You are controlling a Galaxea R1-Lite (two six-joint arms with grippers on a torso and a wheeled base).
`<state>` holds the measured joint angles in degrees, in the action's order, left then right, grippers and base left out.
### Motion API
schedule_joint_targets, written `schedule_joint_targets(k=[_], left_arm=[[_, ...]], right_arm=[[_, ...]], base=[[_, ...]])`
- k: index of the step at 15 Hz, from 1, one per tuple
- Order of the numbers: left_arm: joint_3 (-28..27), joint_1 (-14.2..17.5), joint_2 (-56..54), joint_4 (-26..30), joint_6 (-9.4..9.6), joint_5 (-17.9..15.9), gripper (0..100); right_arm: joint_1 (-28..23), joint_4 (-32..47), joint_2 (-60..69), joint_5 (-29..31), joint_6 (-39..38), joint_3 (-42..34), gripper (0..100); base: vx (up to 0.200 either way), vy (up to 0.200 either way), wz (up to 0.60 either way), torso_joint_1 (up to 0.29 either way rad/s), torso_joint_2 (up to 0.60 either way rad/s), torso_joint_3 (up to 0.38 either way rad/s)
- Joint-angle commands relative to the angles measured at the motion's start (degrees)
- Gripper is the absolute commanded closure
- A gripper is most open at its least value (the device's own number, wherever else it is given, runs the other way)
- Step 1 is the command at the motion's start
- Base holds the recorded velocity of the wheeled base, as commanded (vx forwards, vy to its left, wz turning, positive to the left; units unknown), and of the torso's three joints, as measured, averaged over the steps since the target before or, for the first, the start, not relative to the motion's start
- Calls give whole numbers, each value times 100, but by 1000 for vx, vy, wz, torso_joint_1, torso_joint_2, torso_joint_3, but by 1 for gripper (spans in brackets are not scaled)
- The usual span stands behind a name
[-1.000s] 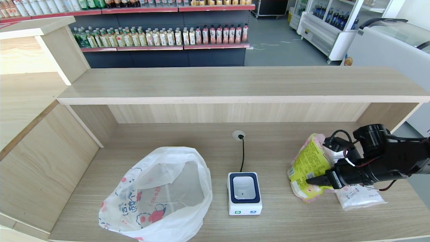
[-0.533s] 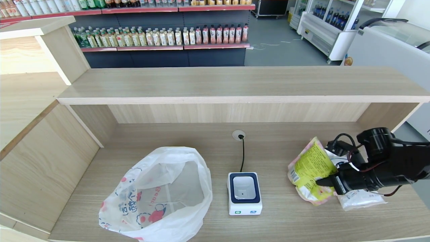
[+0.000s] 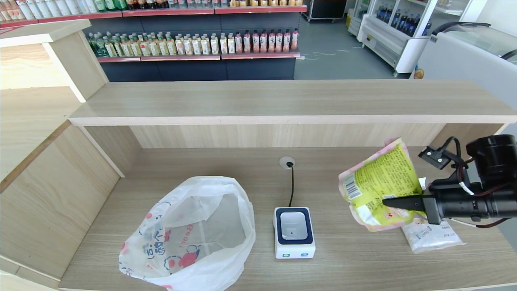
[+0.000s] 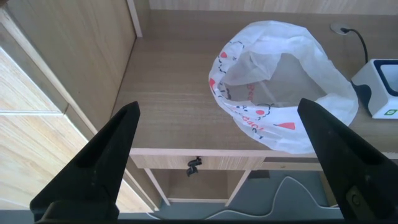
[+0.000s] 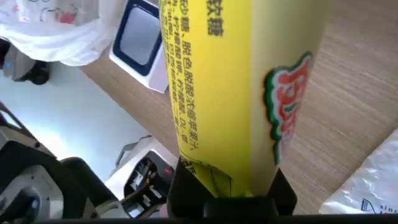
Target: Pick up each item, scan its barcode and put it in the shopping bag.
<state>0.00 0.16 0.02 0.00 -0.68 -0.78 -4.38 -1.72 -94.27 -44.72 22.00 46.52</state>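
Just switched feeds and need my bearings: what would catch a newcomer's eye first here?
The yellow snack pouch, clamped in the right gripper above the counter at its right end, its barcode showing in the head view. Mid-counter sits the barcode scanner, and farther left the white shopping bag gapes open; a white packet lies on the counter beneath the right arm.

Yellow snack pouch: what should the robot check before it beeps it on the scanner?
1. Grip of the right claw on the yellow pouch: ok, shut on it.
2. Pouch clear of the counter: ok.
3. Its barcode turned down toward the scanner: not ok, it faces up.
4. Scanner window uncovered: ok.
5. Mouth of the shopping bag open: ok.
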Motion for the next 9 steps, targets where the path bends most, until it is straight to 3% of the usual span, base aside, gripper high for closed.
schedule_joint_targets(k=[1,4,5,7,9], left_arm=[[0,2,-2,0,-2,-1,0],[0,2,-2,0,-2,-1,0],[0,2,-2,0,-2,-1,0],[0,2,-2,0,-2,-1,0],[0,2,-2,0,-2,-1,0]], right_arm=[[-116,233,946,-969,14,41,100],[-160,233,1455,-2059,14,41,100],[-160,189,1789,-2841,50,33,100],[-81,189,2229,-3483,375,-46,100],[156,189,2598,-3562,762,-231,100]], base=[[0,0,0,0,0,0],[0,0,0,0,0,0],[0,0,0,0,0,0],[0,0,0,0,0,0],[0,0,0,0,0,0]])
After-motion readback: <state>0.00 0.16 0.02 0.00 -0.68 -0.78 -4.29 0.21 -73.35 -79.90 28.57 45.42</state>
